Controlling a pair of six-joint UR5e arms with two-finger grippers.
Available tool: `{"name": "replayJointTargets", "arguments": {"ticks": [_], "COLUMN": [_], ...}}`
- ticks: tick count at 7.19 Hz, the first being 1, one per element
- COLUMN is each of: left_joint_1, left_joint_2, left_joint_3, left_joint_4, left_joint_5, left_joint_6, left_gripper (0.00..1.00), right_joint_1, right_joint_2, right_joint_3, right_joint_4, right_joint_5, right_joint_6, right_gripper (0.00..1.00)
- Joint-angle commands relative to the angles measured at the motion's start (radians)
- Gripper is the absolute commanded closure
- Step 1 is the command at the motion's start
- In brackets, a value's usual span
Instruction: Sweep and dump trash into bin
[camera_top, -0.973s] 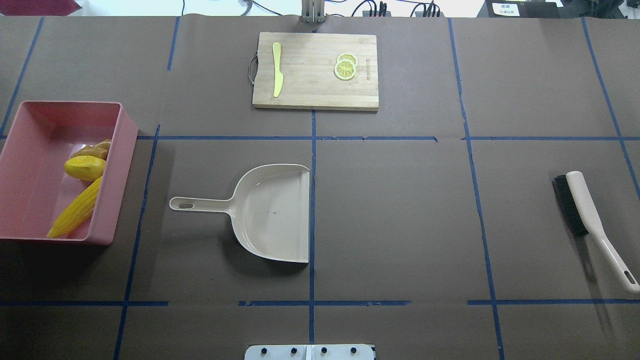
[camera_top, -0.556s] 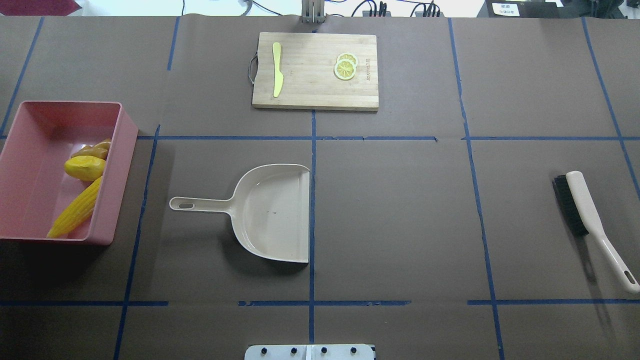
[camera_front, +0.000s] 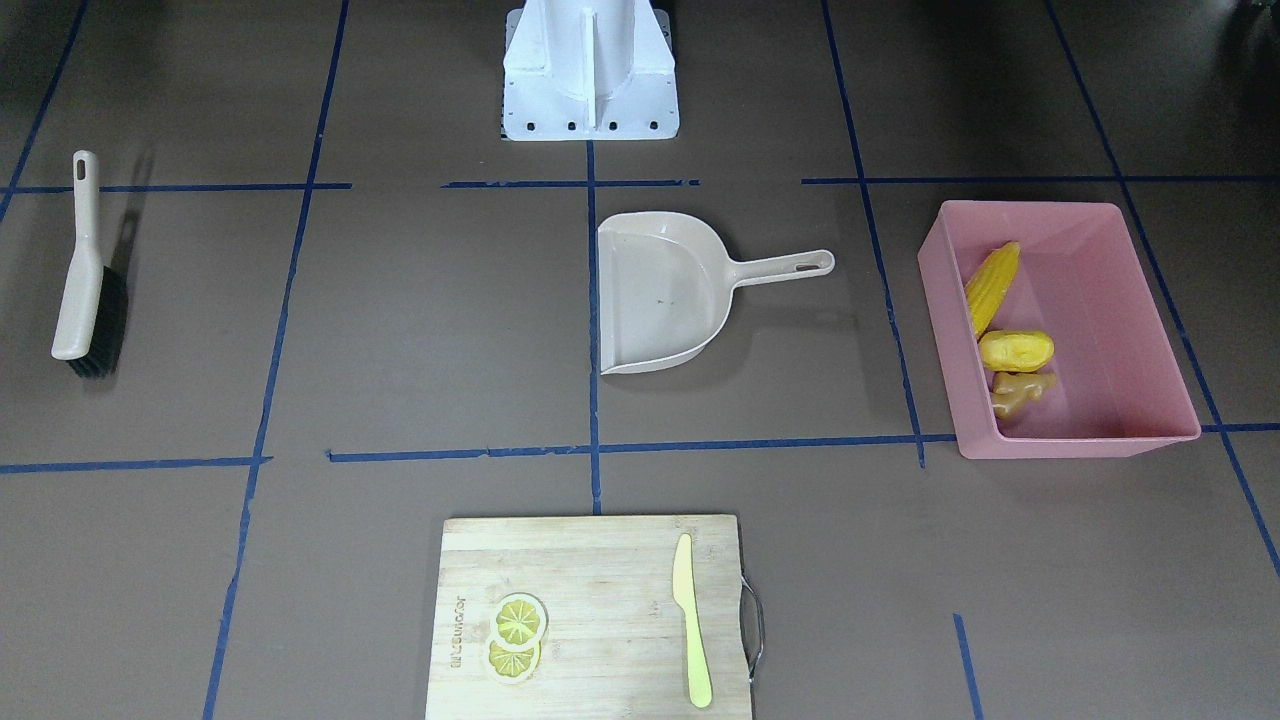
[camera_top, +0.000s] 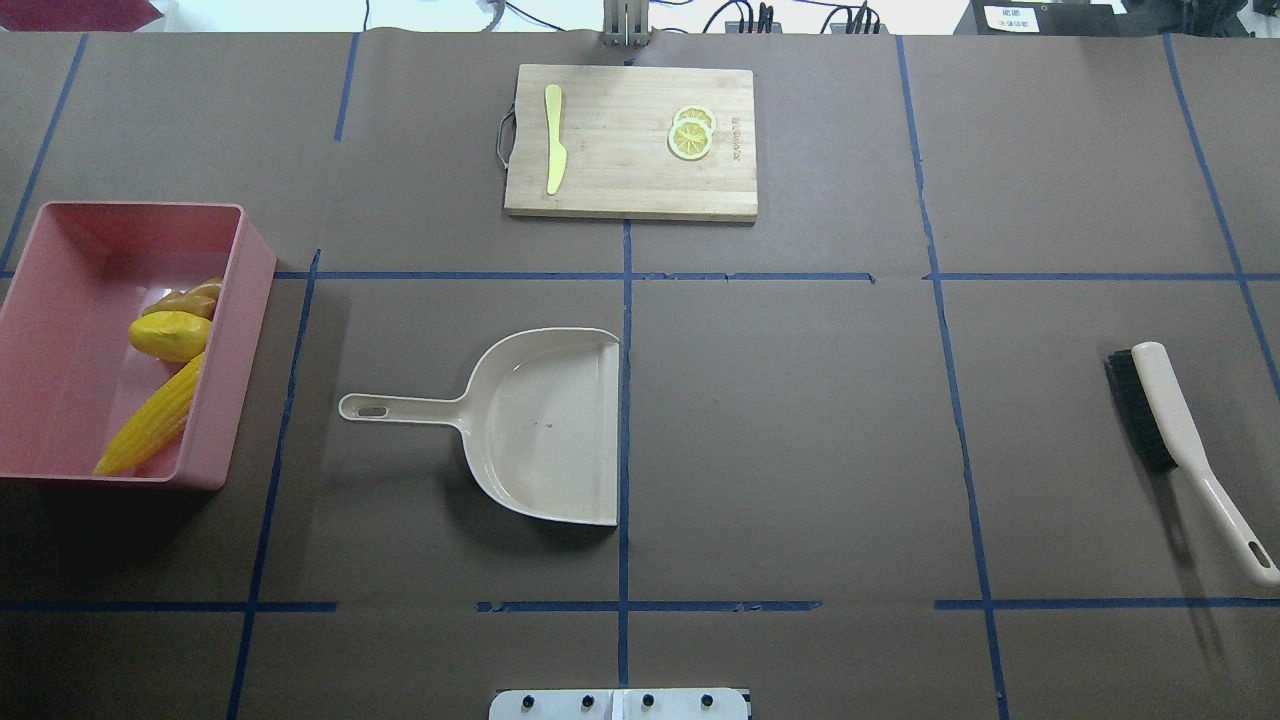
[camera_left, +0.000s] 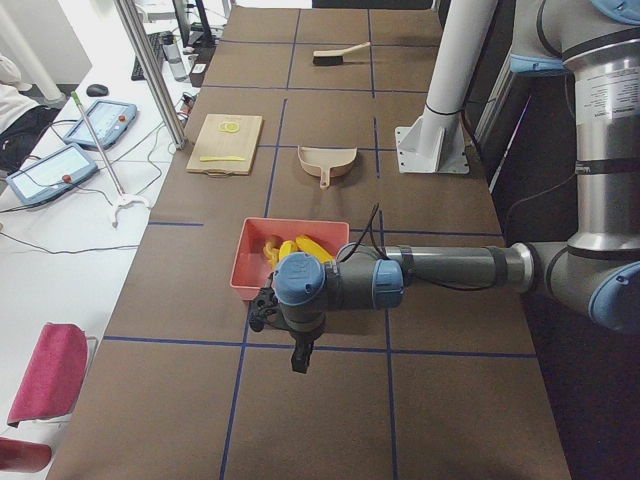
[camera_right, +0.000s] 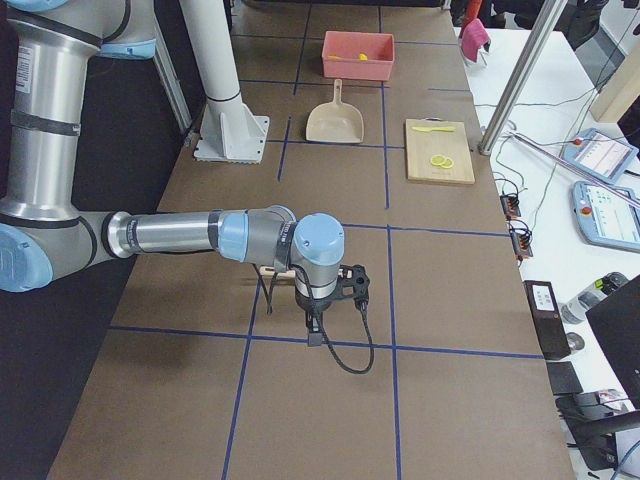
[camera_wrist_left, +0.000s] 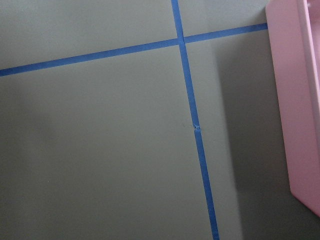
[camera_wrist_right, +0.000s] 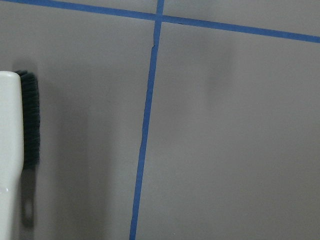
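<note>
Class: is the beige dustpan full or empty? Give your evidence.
Empty. The dustpan shows only its bare pan; the corn cob, potato and ginger lie in the pink bin.

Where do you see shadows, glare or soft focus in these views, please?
Overhead exterior: sharp, with a heavy shadow on the table on the robot's side of the bin and a thin one by the brush. Left wrist: soft and washed out, bin wall pale. Right wrist: brush handle blown out white.

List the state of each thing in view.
bin: upright, open top.
trash: three pieces, inside the bin.
dustpan: empty, flat on table.
brush: lying free on table.
knife: flat on cutting board.
lemon slices: overlapping, on board.
left gripper: empty; open or closed, cannot tell.
right gripper: empty; open or closed, cannot tell.
</note>
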Motion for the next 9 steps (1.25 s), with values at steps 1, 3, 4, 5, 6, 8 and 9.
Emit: {"name": "replayJointTargets", "arguments": {"ticks": [1,3,4,5,6,8,9], "left_joint_1": [0.000,0.000,0.000,0.000,0.000,0.000,0.002], "left_joint_2": [0.005,0.005,0.005,0.005,0.005,0.005,0.005], "left_joint_3": [-0.002,-0.002,-0.002,-0.002,-0.002,-0.002,-0.002], "left_joint_4": [-0.001,-0.001,-0.001,-0.001,-0.001,-0.001,-0.001], "left_joint_5": [0.004,0.004,0.004,0.004,0.004,0.004,0.004], "left_joint_6": [-0.001,0.000,-0.001,-0.001,-0.001,0.000,-0.001], "left_gripper": [0.00,0.00,0.00,0.00,0.00,0.00,0.00], "right_joint_1": [-0.031,-0.037,-0.038,-0.043,-0.043,-0.043,-0.043], "right_joint_2": [-0.002,-0.002,-0.002,-0.002,-0.002,-0.002,-0.002], "right_joint_3": [-0.002,-0.002,-0.002,-0.002,-0.002,0.000,0.001], "right_joint_4": [0.040,0.038,0.040,0.040,0.038,0.040,0.040], "right_joint_5": [-0.002,0.001,0.002,0.002,0.004,0.007,0.007], "right_joint_6": [0.042,0.044,0.048,0.050,0.052,0.055,0.053], "right_gripper": [0.00,0.00,0.00,0.00,0.00,0.00,0.00]}}
